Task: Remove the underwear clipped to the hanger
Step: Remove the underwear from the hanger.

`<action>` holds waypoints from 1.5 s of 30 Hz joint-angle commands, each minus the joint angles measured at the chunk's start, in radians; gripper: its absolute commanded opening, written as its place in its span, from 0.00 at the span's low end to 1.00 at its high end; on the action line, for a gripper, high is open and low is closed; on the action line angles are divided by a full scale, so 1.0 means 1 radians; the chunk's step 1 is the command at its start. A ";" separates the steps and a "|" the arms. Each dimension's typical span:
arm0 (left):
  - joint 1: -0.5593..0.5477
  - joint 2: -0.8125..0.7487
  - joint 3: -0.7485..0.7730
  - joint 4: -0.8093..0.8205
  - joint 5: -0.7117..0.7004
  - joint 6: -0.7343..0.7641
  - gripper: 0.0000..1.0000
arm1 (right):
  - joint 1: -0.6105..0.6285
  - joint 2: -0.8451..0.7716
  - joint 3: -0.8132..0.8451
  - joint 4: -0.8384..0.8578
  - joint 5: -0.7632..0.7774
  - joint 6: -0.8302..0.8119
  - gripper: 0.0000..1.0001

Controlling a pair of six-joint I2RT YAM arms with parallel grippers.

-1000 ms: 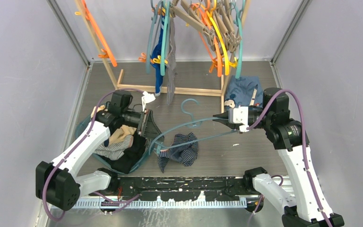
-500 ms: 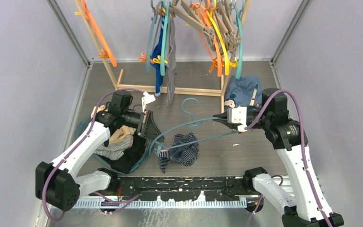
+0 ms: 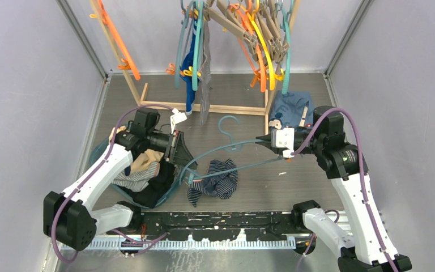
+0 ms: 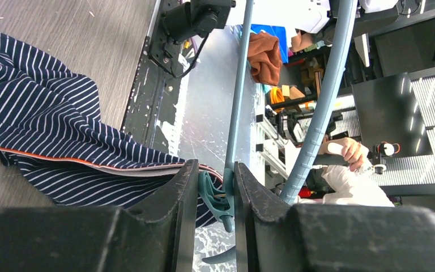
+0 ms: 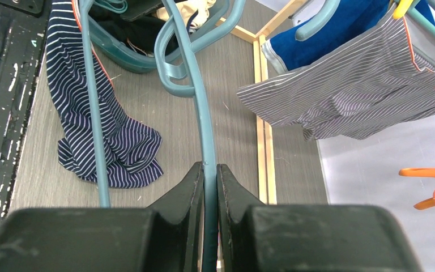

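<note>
While the left gripper (image 4: 215,167) squeezes the green clip (image 4: 211,197) and the right gripper (image 5: 210,168) pinches the teal hanger (image 5: 197,96), the navy striped underwear (image 3: 220,180) lies in the lower middle of the top view. If that squeeze slips off the clip, it could snap shut and keep the cloth.

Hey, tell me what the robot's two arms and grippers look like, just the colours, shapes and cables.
Both the left arm and right arm have white links joined by chunky black joints, each trailed by a looping purple cable. The left gripper and right gripper have black wedge-shaped fingers. A white block sits behind the right one's.
</note>
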 commanded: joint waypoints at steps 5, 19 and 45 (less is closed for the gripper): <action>-0.004 -0.033 0.042 -0.013 0.021 0.031 0.00 | -0.007 -0.024 -0.010 0.160 0.035 0.124 0.01; -0.002 -0.038 0.085 0.051 0.000 -0.049 0.00 | -0.010 -0.040 -0.078 0.337 0.176 0.317 0.01; -0.004 0.006 0.203 -0.210 -0.037 0.229 0.14 | -0.020 -0.043 -0.078 0.370 0.223 0.349 0.01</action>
